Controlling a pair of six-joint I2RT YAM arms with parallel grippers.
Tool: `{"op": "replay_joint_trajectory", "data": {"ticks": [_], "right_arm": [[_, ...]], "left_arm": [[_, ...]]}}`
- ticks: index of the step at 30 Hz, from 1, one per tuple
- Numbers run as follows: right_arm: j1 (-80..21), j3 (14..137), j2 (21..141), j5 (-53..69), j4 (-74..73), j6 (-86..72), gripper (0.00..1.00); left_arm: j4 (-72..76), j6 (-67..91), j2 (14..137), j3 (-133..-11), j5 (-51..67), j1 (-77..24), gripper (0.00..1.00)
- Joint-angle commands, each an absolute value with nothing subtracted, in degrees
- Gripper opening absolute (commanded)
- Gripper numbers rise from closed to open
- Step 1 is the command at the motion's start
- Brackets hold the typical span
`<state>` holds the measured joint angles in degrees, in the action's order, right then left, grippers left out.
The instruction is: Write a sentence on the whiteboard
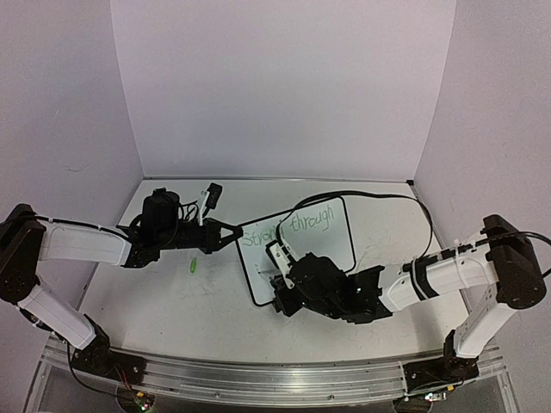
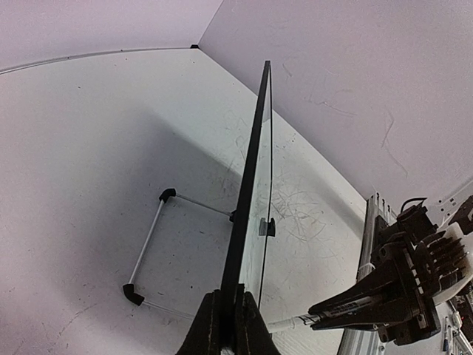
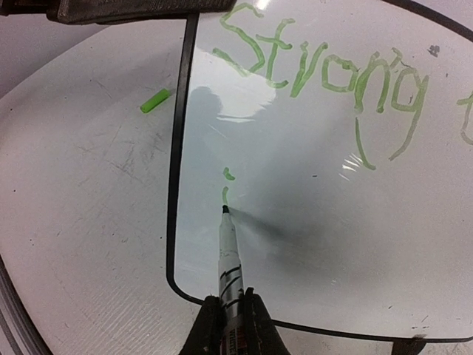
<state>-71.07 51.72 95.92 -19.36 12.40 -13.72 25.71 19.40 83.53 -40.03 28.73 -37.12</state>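
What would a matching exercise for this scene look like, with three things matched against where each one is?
Things:
1. left gripper
2. marker
3. green cap

Places:
A. lying on the table beside the whiteboard
B. held in the right gripper, tip on the whiteboard under the sentence
C. shut on the whiteboard's edge

Pairs: 1-C, 2-B, 3-A
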Motion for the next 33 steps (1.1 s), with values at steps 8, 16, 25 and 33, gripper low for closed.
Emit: {"op": "replay_joint_trajectory", "data": {"ticks": [8,16,25,33], "right_arm": [[-71.03,50.49,96.06,-18.57,11.5,-16.28,0.0],[-71.03,51.3,95.94,-18.65,11.07,-16.21,0.0],[-70.34,51.54,91.1,-18.99,12.71,-14.17,0.0],[-68.59,53.86,92.8,-19.26,12.79,-13.46,0.0]], "left_arm": [[19.87,15.16,84.52,-39.91,23.81,-36.82,0.0],[19.78,15.2,84.29,-39.73,23.73,-36.83,0.0],[19.61,15.12,84.14,-39.81,23.61,-36.83,0.0],[19.42,15.12,83.94,-39.76,23.57,-36.83,0.0]]}}
